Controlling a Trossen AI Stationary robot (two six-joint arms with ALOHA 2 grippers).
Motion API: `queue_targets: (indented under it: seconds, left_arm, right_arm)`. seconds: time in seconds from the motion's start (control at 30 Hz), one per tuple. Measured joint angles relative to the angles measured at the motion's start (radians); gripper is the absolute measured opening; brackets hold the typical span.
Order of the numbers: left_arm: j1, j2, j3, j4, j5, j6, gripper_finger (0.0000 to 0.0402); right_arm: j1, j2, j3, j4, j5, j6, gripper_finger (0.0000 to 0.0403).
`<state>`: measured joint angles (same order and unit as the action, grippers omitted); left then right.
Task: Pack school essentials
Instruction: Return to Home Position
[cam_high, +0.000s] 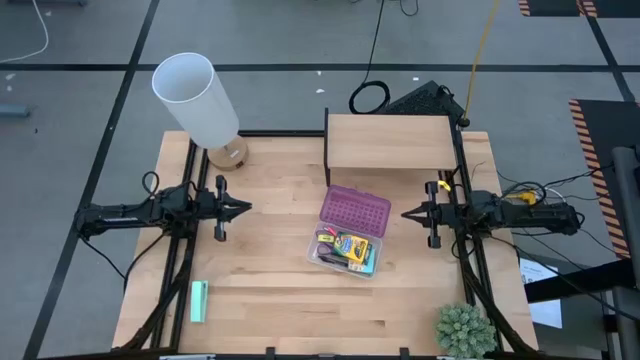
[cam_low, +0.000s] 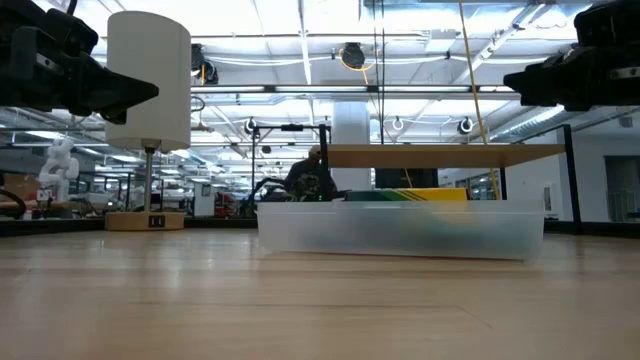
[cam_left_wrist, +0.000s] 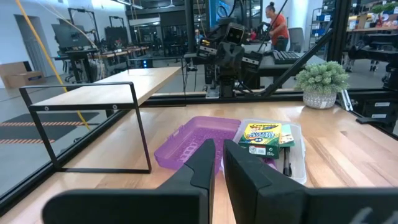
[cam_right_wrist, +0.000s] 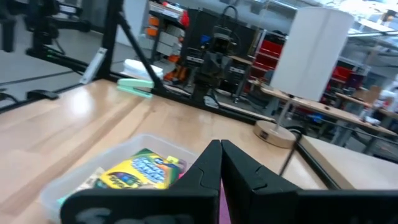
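A clear plastic case (cam_high: 345, 255) lies at the table's middle with its purple lid (cam_high: 355, 210) swung open toward the far side. Inside the case sits the green-yellow crayon box (cam_high: 351, 245) on top of other school essentials; it also shows in the left wrist view (cam_left_wrist: 263, 134) and the right wrist view (cam_right_wrist: 138, 171). My left gripper (cam_high: 247, 208) hovers shut to the case's left, above the table. My right gripper (cam_high: 405, 213) hovers shut to the lid's right. Neither touches anything.
A wooden shelf riser (cam_high: 390, 143) stands at the far middle, a white lamp (cam_high: 197, 100) at the far left. A mint-green block (cam_high: 198, 300) lies near the front left, a small green plant (cam_high: 465, 330) at the front right. A person (cam_left_wrist: 277, 28) stands beyond the table.
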<state>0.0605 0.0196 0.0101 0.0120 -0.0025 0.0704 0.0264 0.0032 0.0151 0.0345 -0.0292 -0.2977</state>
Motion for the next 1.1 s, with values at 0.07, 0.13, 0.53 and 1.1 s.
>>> queue_targets:
  seconds: [0.07, 0.13, 0.53, 1.1]
  left_arm:
    - [0.0, 0.0, 0.0, 0.0, 0.0, 0.0, 0.0035]
    - [0.0, 0.0, 0.0, 0.0, 0.0, 0.0, 0.0035]
    - [0.0, 0.0, 0.0, 0.0, 0.0, 0.0, 0.0035]
    - [0.0, 0.0, 0.0, 0.0, 0.0, 0.0, 0.0035]
  right_arm:
    - [-0.023, 0.0, 0.0, 0.001, -0.004, 0.0, 0.0]
    - [-0.042, 0.0, 0.0, 0.002, -0.027, -0.002, 0.0]
    - [-0.098, 0.0, 0.0, -0.002, -0.001, -0.04, 0.0]
    - [-0.099, 0.0, 0.0, -0.013, 0.025, 0.027, 0.0]
